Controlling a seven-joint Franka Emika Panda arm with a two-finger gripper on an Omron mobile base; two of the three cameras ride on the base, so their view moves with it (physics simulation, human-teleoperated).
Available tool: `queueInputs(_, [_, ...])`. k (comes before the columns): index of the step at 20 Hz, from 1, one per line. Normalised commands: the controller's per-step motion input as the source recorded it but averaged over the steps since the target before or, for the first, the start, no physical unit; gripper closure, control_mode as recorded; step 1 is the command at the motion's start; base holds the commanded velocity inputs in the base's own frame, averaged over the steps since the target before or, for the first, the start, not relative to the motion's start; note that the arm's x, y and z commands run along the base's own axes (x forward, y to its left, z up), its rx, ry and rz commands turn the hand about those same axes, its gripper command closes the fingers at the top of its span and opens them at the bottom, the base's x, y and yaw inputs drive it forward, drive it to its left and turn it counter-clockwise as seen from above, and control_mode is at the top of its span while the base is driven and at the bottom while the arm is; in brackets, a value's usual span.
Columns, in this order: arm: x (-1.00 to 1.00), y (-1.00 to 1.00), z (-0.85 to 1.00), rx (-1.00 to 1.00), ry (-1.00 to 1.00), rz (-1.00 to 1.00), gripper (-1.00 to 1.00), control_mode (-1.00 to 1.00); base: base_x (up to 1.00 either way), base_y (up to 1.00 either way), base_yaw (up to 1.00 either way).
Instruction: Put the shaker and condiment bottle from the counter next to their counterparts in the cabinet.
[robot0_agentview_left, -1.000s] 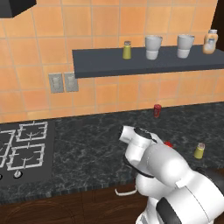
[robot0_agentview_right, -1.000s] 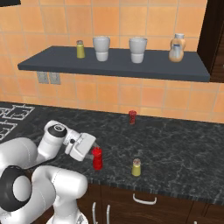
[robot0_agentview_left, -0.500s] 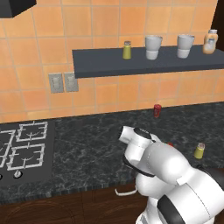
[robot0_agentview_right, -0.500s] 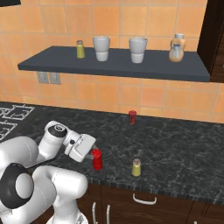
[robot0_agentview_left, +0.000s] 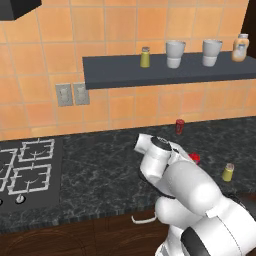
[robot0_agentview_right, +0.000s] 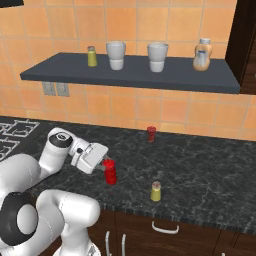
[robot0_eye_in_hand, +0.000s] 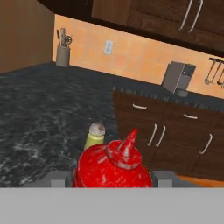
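My gripper (robot0_agentview_right: 105, 165) is shut on the condiment bottle (robot0_agentview_right: 109, 171), a bright red squeeze bottle held low over the counter (robot0_agentview_right: 210, 165). In the hand view the bottle (robot0_eye_in_hand: 113, 165) sits between the two fingers, cap up. Its red edge (robot0_agentview_left: 194, 158) peeks out from behind the arm. To its right on the counter stands the olive-yellow shaker (robot0_agentview_right: 156, 191) (robot0_agentview_left: 228, 172) (robot0_eye_in_hand: 95, 134). Up on the cabinet shelf (robot0_agentview_right: 125, 76) (robot0_agentview_left: 170, 73) are the counterparts: a yellow-green shaker (robot0_agentview_right: 92, 56) (robot0_agentview_left: 145, 57) at the left and a tan-orange bottle (robot0_agentview_right: 201, 55) (robot0_agentview_left: 240, 48) at the right.
Two grey cups (robot0_agentview_right: 115, 55) (robot0_agentview_right: 157, 57) stand mid-shelf between the counterparts. A tiny red cup (robot0_agentview_right: 151, 134) (robot0_agentview_left: 179, 126) sits near the tiled wall. A stove (robot0_agentview_left: 25, 165) is at the counter's left, and drawer handles (robot0_agentview_right: 165, 229) run below the front edge.
The jaws have closed from wide open onto the red bottle. Hand and bottle now sit slightly higher. The shaker has not moved.
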Motion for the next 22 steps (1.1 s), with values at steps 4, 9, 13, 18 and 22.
queueInputs(4, [-0.09, 0.00, 0.79, -0.12, -0.03, 0.07, 1.00, -1.00, 0.00, 0.00, 0.00])
queueInputs(9, [-0.19, -0.10, 0.79, -0.11, -0.01, 0.08, 1.00, -1.00, 0.00, 0.00, 0.00])
queueInputs(13, [-0.29, -0.28, 0.82, -0.06, 0.00, 0.08, 1.00, -1.00, 0.00, 0.00, 0.00])
queueInputs(18, [-0.32, -0.40, 0.86, -0.01, 0.00, 0.10, 1.00, -1.00, 0.00, 0.00, 0.00])
queueInputs(22, [-0.22, -0.45, 0.81, 0.00, 0.00, 0.15, 1.00, -1.00, 0.00, 0.00, 0.00])
